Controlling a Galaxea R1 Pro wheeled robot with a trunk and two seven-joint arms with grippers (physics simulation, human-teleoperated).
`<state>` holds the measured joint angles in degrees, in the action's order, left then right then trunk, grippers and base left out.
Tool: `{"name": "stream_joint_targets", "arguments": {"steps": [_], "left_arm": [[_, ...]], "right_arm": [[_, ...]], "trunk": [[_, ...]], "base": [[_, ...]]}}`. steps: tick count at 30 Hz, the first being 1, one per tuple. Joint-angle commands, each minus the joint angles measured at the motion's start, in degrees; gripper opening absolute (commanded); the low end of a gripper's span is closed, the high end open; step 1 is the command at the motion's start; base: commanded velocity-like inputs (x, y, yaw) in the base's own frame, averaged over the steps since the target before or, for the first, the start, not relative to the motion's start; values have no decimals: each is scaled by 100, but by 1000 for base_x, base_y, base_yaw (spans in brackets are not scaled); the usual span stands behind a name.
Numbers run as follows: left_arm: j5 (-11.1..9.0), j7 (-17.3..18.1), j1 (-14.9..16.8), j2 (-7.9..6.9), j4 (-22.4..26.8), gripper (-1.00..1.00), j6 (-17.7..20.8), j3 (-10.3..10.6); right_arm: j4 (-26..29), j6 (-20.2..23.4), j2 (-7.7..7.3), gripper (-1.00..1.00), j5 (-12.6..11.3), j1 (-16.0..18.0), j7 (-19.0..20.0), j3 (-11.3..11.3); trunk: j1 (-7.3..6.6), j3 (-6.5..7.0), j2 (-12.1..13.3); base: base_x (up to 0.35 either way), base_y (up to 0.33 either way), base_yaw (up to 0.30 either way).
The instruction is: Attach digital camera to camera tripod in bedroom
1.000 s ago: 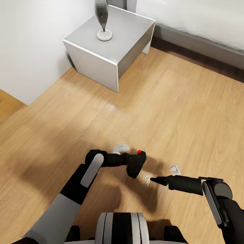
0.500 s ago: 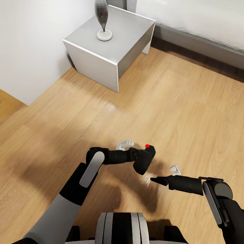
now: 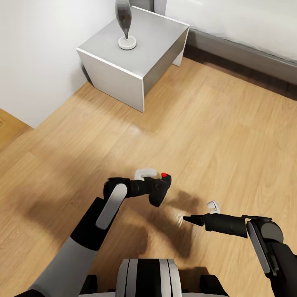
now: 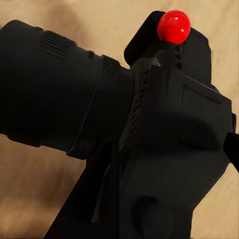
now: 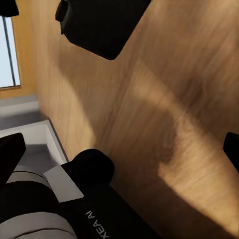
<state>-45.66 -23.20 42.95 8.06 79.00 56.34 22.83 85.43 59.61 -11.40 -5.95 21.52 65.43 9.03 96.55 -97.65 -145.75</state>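
Observation:
The digital camera (image 3: pixel 161 193), a chunky matte-black body with a red dot on top, hangs above the wood floor in front of me, my left gripper (image 3: pixel 156 189) shut on it. Up close in the left wrist view, the digital camera (image 4: pixel 159 139) shows its lens barrel and red button. My right gripper (image 3: pixel 192 219) is low and to the right of the camera, apart from it, pointing toward it. In the right wrist view the right gripper (image 5: pixel 121 152) is open, its fingertips (image 5: pixel 10 154) wide apart and the digital camera (image 5: pixel 99 22) beyond them. The camera tripod is out of view.
A grey-white bedside table (image 3: pixel 144 62) stands at the back left with a dark vase (image 3: pixel 125 24) on it. A grey bed frame (image 3: pixel 247 53) with a white mattress runs along the back right. A white wall (image 3: pixel 33 62) closes the left side. Wood floor (image 3: pixel 214 136) lies between.
My left gripper carried the camera right, then back left and a little farther from me. The right arm and the view have not moved.

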Motion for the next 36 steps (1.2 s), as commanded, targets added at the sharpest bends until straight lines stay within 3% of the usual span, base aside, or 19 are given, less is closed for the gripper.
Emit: {"name": "stream_joint_targets", "arguments": {"steps": [1,3,4,6,9,10,11,16,17,21,36], "left_arm": [[-54,-96,3,1,14,-100,7,47],[-39,-136,3,1,27,-100,-1,228],[-22,-212,3,2,44,-100,-2,544],[-11,-338,3,-1,115,-100,16,776],[-11,-580,3,-8,257,-100,23,960],[-12,-762,3,-9,326,-100,20,1036],[-62,-1368,3,12,439,-100,-32,1146],[-104,-1639,3,24,466,-100,-297,1191],[-116,-1704,3,27,470,-100,-506,1280],[-120,-1741,3,25,482,-100,-632,1429],[-143,-1735,3,-14,661,-100,-704,1490]], "right_arm": [[0,39,0,100,-27,2,-4,2],[0,39,3,100,-18,2,-7,2],[0,39,5,100,-9,2,-11,2],[0,39,7,100,-6,2,-12,2],[0,39,11,100,0,2,-12,-1],[0,39,12,100,5,2,-13,-3],[0,39,16,100,12,2,-13,-4],[0,39,15,100,14,2,-13,-1],[0,39,15,100,14,2,-13,0],[0,39,15,100,15,2,-13,1],[13,39,-4,100,-11,2,-13,2]], "trunk": [[-1,-3,-1],[-1,-3,-1],[-1,-3,-1],[-1,-3,-1],[-1,-3,-1],[-1,-3,-1],[-1,-3,-1],[-1,-3,-1],[-1,-3,-1],[-1,-3,-1],[-40,329,19]], "base": [[0,0,0],[0,0,0],[0,0,0],[0,0,0],[0,0,0],[0,0,0],[0,0,0],[0,0,0],[0,0,0],[0,0,0],[0,0,0]]}}
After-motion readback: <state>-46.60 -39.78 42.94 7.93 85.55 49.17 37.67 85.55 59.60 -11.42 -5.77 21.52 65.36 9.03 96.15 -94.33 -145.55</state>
